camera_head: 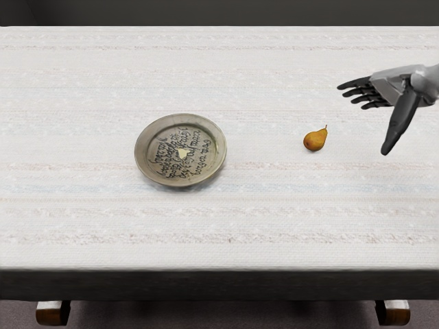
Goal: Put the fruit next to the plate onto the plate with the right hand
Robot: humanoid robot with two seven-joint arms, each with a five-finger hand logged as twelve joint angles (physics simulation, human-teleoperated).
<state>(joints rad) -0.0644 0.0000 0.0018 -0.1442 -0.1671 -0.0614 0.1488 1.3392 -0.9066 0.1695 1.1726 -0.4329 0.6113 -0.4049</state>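
Right grey-and-black five-finger hand (384, 92) hangs over the right side, fingers spread, holding nothing. The small orange-brown pear (315, 139) lies on the pale striped counter (309, 219) near it, well apart from the round grey inscribed plate (142, 147). Risk: the pear is rounded and tapered (probably rolls), so an off-centre close could knock it away.

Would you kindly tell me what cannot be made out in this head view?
All in the head view:
1. Right arm: cut off by the right edge just past the right hand.
2. Left hand: outside the frame.
3. Writing on the plate: too small to read.
4. Underside of the pear: hidden by the pear itself.
5. Table legs: cut off by the bottom edge.
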